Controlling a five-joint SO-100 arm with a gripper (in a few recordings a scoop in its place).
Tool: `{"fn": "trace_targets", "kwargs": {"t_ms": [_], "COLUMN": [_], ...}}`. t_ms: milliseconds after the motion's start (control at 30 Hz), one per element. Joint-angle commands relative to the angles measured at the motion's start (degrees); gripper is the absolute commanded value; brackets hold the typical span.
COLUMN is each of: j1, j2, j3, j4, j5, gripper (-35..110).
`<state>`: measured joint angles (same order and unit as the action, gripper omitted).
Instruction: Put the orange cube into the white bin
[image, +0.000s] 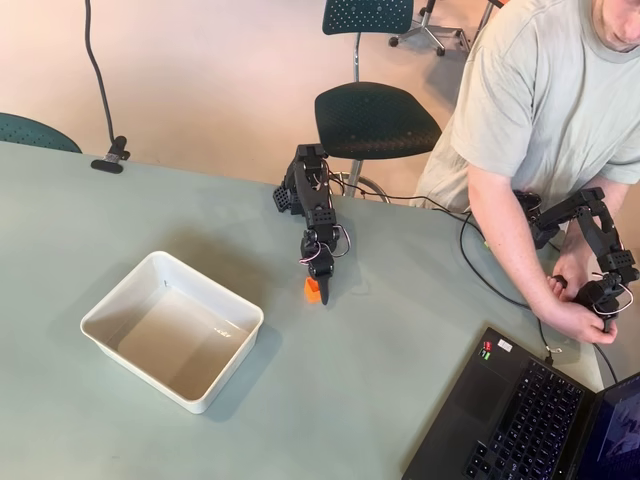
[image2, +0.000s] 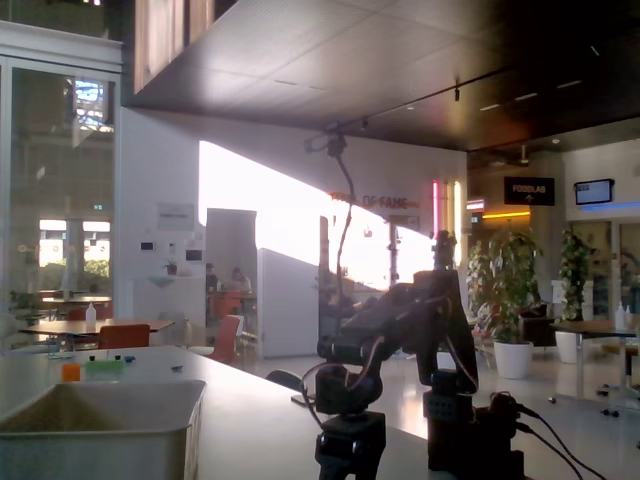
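The cube (image: 313, 290) is seen on the worktop (image: 400, 340), touching the gripper (image: 322, 290) and well apart from the bin (image: 170, 328). Whether the jaws are clenched on it cannot be told from overhead. If only a corner is caught, the cube could be knocked aside or dropped short of the bin.

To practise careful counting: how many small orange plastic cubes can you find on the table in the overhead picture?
1. The small bright orange plastic cube sits on the grey-green table, at the black gripper tip, right of the shallow white plastic bin. Nothing lies inside the bin.
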<state>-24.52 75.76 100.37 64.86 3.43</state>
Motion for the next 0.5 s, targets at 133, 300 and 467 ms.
{"fn": "trace_targets", "kwargs": {"t_ms": [133, 300, 467], "j1": [-0.26, -0.26, -0.26], "j2": [0.53, 0.62, 0.70], "j3": [-2.20, -2.20, -2.20], "j4": [-0.26, -0.26, -0.26], "j5": [-0.35, -0.35, -0.35], "gripper": [37, 30, 30]}}
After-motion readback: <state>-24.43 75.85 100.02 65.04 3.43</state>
